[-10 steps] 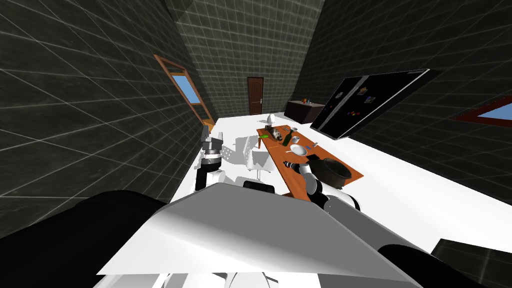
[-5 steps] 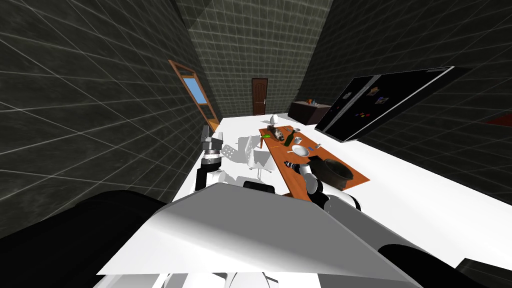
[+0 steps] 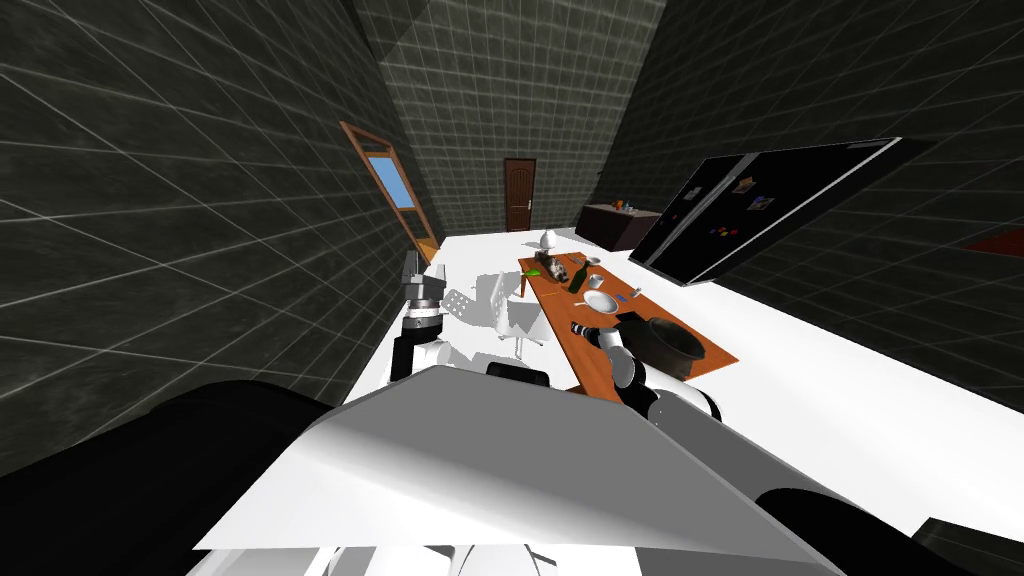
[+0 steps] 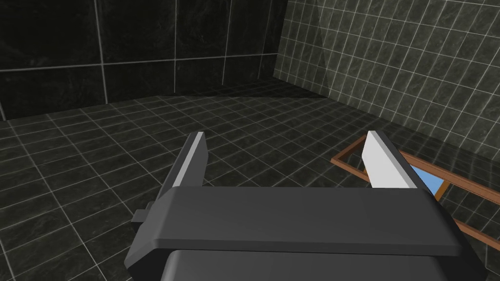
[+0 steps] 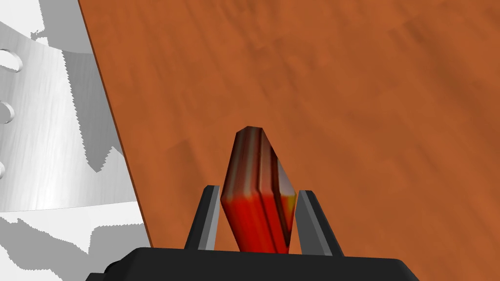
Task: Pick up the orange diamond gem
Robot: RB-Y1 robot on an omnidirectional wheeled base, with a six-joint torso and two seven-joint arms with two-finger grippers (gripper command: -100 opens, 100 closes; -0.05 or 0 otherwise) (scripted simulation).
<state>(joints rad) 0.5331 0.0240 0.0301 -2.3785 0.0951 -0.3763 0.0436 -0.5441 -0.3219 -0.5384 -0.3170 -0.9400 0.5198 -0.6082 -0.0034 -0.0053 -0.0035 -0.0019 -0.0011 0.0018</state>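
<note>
Half done | right pincer [image 5: 258,191] clamped on red-orange faceted gem [image 5: 255,205] | lift off brown wooden worktop [image 5: 342,97] beneath it probably not yet done | left pincer [image 4: 286,139] apart

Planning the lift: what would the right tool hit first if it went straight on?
Likely the wooden tabletop, just beyond the red-orange gem clamped in the right tool; the gem's tip would touch first. Depth is unclear.

Head far, right wrist near table [image 5: 366,97].
</note>
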